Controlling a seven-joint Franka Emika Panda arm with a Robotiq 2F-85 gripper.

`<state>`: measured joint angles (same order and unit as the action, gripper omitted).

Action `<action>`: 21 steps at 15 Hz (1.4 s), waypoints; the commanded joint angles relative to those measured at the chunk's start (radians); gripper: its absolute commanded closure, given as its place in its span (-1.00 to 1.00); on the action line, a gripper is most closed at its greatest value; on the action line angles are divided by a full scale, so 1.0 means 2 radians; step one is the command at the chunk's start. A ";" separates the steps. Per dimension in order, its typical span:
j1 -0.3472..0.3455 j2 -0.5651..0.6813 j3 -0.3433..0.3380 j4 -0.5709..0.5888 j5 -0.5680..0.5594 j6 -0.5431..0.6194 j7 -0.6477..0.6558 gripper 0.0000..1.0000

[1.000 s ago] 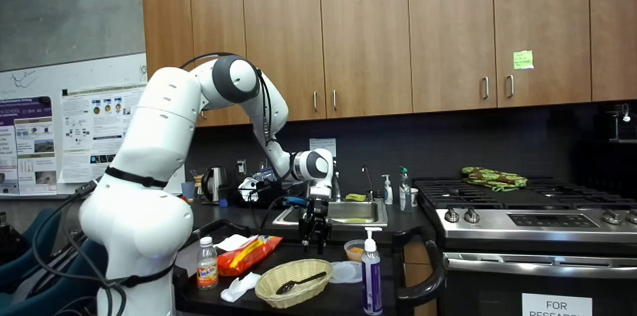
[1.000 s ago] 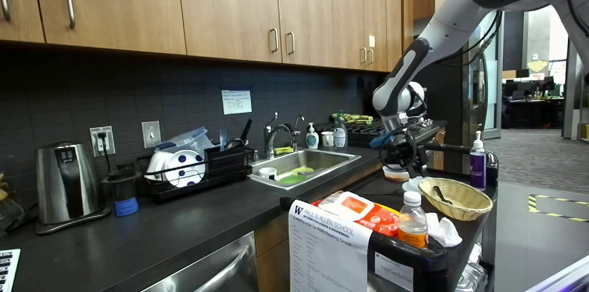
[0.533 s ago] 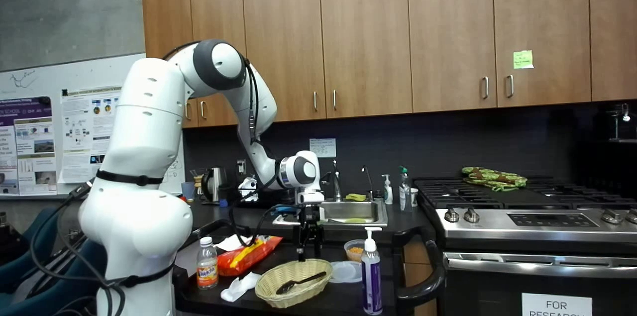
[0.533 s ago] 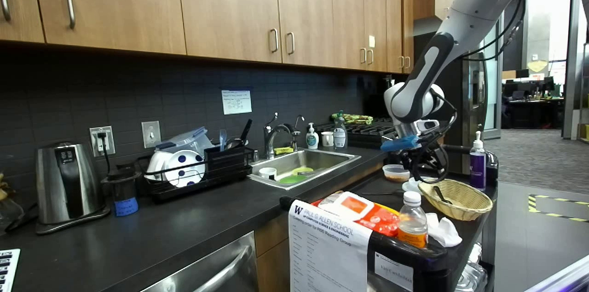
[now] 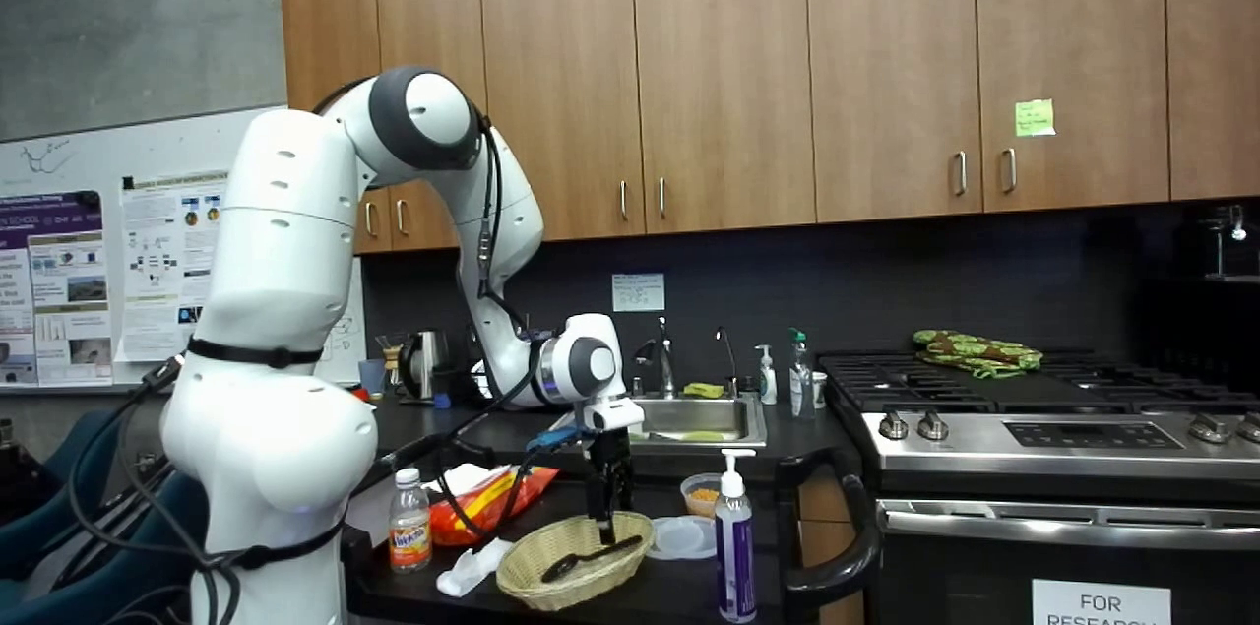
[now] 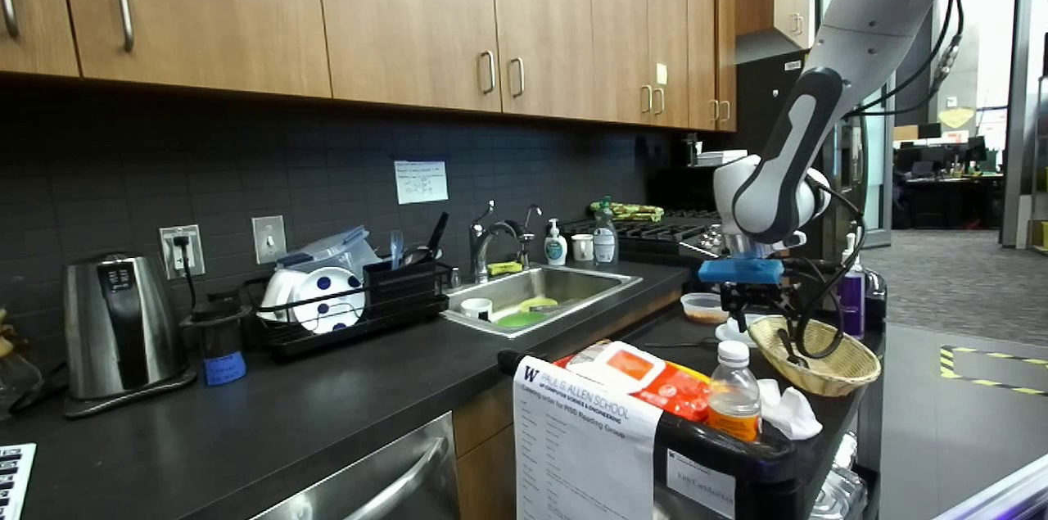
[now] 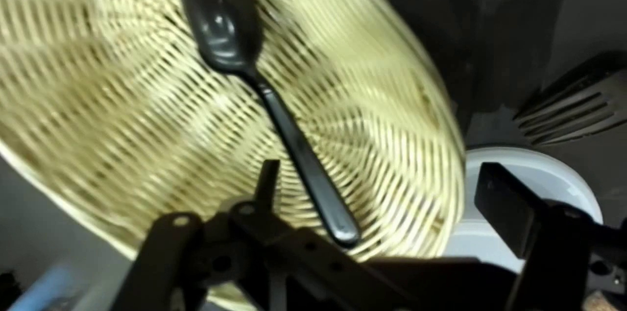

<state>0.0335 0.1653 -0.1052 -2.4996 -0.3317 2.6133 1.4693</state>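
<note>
My gripper (image 7: 380,166) is open and empty in the wrist view, its fingers wide apart. One finger is over the inside of the pale wicker basket (image 7: 147,130); the opposite finger is outside its rim, over a pale plastic lid (image 7: 529,169). A black spoon (image 7: 306,164) lies in the basket, its handle end close to the inner finger; I cannot tell if they touch. In an exterior view the gripper (image 5: 605,531) reaches down at the far rim of the basket (image 5: 532,561). In an exterior view (image 6: 761,323) the cables partly hide the gripper.
A black fork (image 7: 578,105) lies beyond the lid. On the black cart stand a pump bottle with purple liquid (image 5: 734,546), a tub with orange contents (image 5: 702,497), a red bag (image 5: 453,519), an orange-labelled bottle (image 5: 409,527) and a crumpled napkin (image 5: 474,568). The sink (image 6: 598,291) is behind.
My gripper has moved left in the exterior view facing the stove, then down to the basket's far rim. The basket, with its spoon, has shifted slightly in both exterior views.
</note>
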 commanded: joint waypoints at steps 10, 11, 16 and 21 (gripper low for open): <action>-0.011 -0.100 0.012 -0.079 0.052 0.100 -0.163 -1.00; -0.010 -0.110 0.018 -0.092 0.090 0.098 -0.202 -1.00; -0.011 -0.145 0.032 -0.127 0.201 0.067 -0.335 -1.00; -0.027 -0.162 0.028 -0.140 0.222 0.034 -0.382 -1.00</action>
<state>0.0049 -0.1028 -0.0540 -2.7509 0.0648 2.7403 0.7825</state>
